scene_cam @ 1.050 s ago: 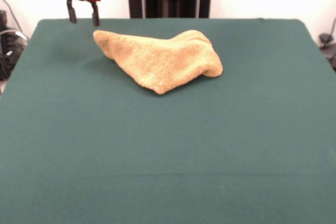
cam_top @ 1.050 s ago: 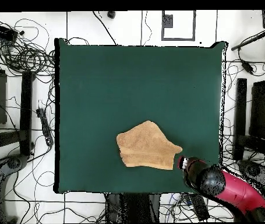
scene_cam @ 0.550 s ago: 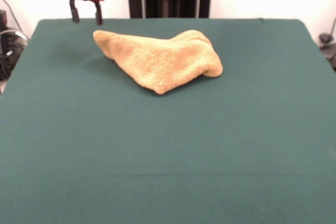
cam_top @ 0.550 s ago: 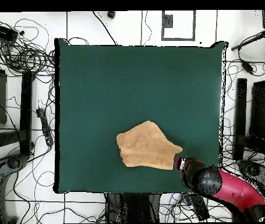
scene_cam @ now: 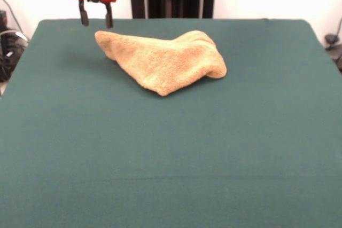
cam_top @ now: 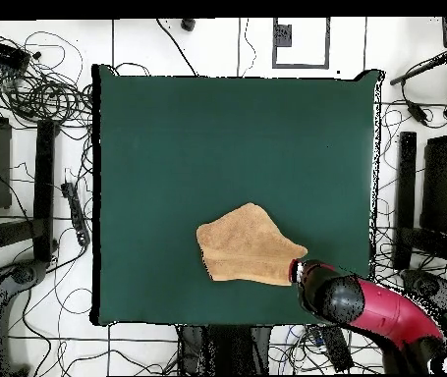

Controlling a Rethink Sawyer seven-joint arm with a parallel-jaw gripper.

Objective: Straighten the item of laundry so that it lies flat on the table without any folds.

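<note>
In the front view, the gripper [scene_cam: 96, 21] hangs at the upper left, above the table's [scene_cam: 171, 158] far edge, its two dark fingers [scene_cam: 84, 18] pointing down with a clear gap between them and nothing held; it is spread apart and empty. Its tips sit just above and slightly left of the towel's [scene_cam: 165, 60] left corner, not touching the cloth. The towel lies on the far half of the table, a little left of centre, folded over itself into a rough triangle: a blunt corner at the left near the gripper, a point toward the near side, and a rounded, humped fold at the right. It is not flat. The rest of the green table is bare cloth. In the overhead view, the towel [cam_top: 247, 246] lies in the lower middle of the table [cam_top: 168, 147], with a doubled edge showing along its lower side. The gripper [cam_top: 301, 272] is just beside the towel's right-hand tip, and the red and black arm [cam_top: 389, 316] runs off toward the lower right corner. Cables [cam_top: 30, 88] lie on the floor around the table.
</note>
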